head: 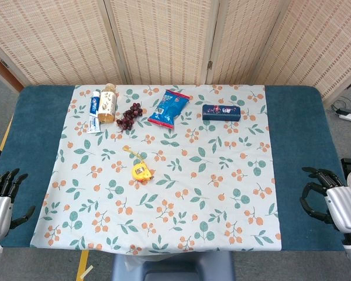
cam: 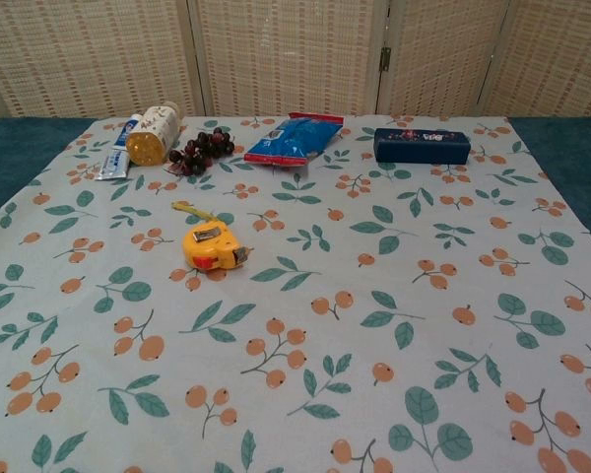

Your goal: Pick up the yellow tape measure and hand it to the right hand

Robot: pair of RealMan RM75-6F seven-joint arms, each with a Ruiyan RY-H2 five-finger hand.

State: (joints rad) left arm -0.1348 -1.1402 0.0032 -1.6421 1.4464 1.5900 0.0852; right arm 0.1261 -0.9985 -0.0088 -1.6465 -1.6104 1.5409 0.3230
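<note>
The yellow tape measure [head: 141,171] lies on the floral tablecloth [head: 210,193], left of centre, with a short yellow strap trailing toward the back; in the chest view the tape measure [cam: 213,246] shows a metal clip on top. My left hand [head: 1,196] hangs at the table's left front corner, fingers apart, holding nothing. My right hand [head: 330,196] sits at the right front edge, fingers curled and empty. Both hands are far from the tape measure. Neither hand appears in the chest view.
Along the back of the cloth lie a toothpaste tube [head: 93,111], a bottle on its side [head: 107,103], dark grapes [head: 130,116], a blue snack bag [head: 169,108] and a dark blue box [head: 221,112]. Folding screens stand behind the table.
</note>
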